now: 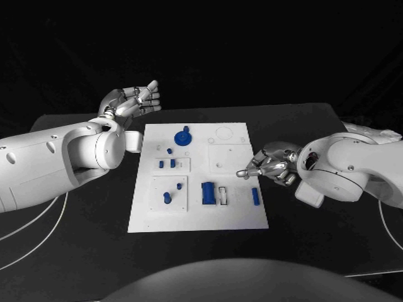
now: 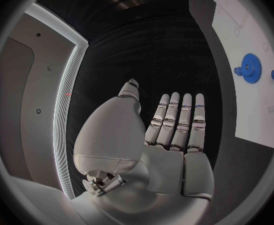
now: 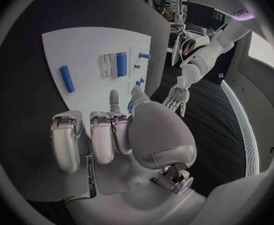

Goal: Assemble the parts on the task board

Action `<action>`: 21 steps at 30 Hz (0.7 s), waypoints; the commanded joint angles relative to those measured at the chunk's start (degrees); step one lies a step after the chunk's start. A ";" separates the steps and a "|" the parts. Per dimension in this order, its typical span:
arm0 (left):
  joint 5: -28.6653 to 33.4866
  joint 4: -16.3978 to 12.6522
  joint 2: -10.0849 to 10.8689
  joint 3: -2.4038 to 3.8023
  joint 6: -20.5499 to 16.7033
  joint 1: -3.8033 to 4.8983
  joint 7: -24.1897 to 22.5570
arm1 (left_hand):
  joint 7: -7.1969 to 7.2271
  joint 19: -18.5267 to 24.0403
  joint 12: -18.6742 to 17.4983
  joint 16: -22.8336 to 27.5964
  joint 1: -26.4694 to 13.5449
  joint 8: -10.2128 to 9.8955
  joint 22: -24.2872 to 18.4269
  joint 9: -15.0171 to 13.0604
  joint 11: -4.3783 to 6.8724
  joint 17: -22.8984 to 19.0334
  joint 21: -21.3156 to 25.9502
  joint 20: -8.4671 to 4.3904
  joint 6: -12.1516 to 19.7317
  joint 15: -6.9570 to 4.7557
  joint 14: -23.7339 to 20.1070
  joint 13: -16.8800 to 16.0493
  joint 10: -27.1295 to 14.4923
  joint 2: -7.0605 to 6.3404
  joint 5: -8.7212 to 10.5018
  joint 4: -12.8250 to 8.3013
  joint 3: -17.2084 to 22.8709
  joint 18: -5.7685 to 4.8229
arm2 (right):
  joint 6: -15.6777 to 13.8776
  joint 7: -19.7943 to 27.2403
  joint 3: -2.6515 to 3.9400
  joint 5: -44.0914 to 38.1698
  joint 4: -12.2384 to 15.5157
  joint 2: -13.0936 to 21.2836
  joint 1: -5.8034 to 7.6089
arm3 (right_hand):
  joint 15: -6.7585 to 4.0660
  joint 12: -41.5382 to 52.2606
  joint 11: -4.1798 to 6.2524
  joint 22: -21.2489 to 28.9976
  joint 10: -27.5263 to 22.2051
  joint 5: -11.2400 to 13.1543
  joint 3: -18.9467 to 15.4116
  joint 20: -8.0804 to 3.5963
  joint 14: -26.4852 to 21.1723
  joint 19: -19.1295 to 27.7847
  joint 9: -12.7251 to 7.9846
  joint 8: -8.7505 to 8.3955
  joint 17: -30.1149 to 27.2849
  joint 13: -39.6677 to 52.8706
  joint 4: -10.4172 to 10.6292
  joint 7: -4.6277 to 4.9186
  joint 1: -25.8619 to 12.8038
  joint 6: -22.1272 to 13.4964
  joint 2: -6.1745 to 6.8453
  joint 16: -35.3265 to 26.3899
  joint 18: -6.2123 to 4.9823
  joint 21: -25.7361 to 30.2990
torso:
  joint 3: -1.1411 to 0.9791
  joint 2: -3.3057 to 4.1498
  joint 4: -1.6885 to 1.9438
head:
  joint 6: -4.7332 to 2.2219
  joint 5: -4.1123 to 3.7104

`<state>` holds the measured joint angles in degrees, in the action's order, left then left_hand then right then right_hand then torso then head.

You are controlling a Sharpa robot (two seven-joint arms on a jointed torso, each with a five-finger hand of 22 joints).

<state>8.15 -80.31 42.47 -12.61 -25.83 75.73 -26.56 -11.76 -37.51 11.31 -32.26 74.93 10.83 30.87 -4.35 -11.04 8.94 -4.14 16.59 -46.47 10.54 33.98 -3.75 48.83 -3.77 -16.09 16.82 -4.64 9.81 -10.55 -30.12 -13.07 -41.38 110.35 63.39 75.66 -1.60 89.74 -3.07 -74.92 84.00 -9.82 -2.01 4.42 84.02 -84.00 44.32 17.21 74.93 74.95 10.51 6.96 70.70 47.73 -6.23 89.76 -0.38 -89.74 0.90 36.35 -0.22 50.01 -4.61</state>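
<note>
At frame centre-right, right hand w/ fingers curled, empty, at task board edge; could nudge blue bar. Left hand open, upper left.

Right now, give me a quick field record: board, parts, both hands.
board: white board flat at mid-table
gear: blue gear on the board's far end
block: blue block on the near half, beside a white slot piece
rod: blue rod near the board's right edge
left hand: left hand raised off the board past its far left corner, fingers straight, holds nothing
right hand: right hand at the board's right edge, fingers curled, nothing seen in it
</note>
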 commanded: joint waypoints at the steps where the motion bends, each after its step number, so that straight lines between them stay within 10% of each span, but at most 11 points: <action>1: 0.07 0.02 -0.25 0.04 0.99 0.03 -0.20 | -1.40 -0.06 0.36 -0.27 -0.01 0.18 -0.05 0.07 0.03 -0.06 0.35 -0.02 0.46 -0.08 -0.29 0.03 -0.23 0.56 -0.33 0.05 0.33 -0.23 | 6.12 -6.09 -0.06 -5.69 0.82 1.45 -0.14 | 0.72 0.26 -0.77 -15.08 6.00 -2.14 0.55 0.67 5.98 -6.00 -1.89 -1.90 15.07 15.05 -0.49 1.01 0.01 -1.04 0.43 0.24 0.38 -0.26 | -0.06 0.04 0.02 | -0.01 -0.90; 14: 0.07 0.13 -0.49 0.04 1.00 0.03 -0.16 | -1.39 -0.06 0.42 -0.34 -0.03 0.23 -0.12 0.07 0.03 -0.13 0.34 -0.02 0.45 -0.08 -0.29 0.03 -0.22 0.59 -0.33 0.06 0.29 -0.23 | 9.39 -10.11 -0.29 -16.60 1.37 4.26 -1.88 | 1.88 0.26 -1.62 -15.08 6.00 -7.94 1.70 2.04 5.98 -6.00 -3.44 -2.73 15.07 15.05 -0.57 1.80 -3.57 -5.23 0.75 0.24 0.38 -0.26 | -0.03 0.01 0.03 | -0.01 -3.40; 21: 0.07 0.18 -0.45 0.04 1.03 0.03 -0.16 | -1.39 -0.06 0.43 -0.36 -0.04 0.24 -0.14 0.07 0.04 -0.15 0.34 -0.02 0.45 -0.08 -0.29 0.03 -0.22 0.60 -0.33 0.06 0.28 -0.23 | 9.50 -10.38 -0.31 -19.37 0.60 3.70 -3.26 | 1.94 0.26 -1.65 -15.08 6.00 -8.18 2.21 2.17 5.98 -6.00 -3.17 -1.34 15.07 15.05 -0.52 1.81 -4.76 -4.19 0.70 0.24 0.38 -0.26 | -0.07 0.02 0.12 | -0.01 -3.43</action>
<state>8.15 -80.10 42.08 -12.62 -25.78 75.73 -26.39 -11.76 -37.51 11.54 -32.26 74.93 10.83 30.80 -4.35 -11.04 8.87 -4.14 16.60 -46.47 10.54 33.98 -3.74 48.84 -3.77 -16.09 16.82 -4.64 9.81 -2.87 -38.84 -13.34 -56.62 111.10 67.30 72.61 -0.11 89.73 -4.37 -74.91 83.90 -17.77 -0.12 6.28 83.92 -83.90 41.10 15.64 74.94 74.94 9.87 8.81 66.44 43.22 -5.34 89.76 -0.38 -89.74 0.86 36.36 -0.15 50.00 -8.03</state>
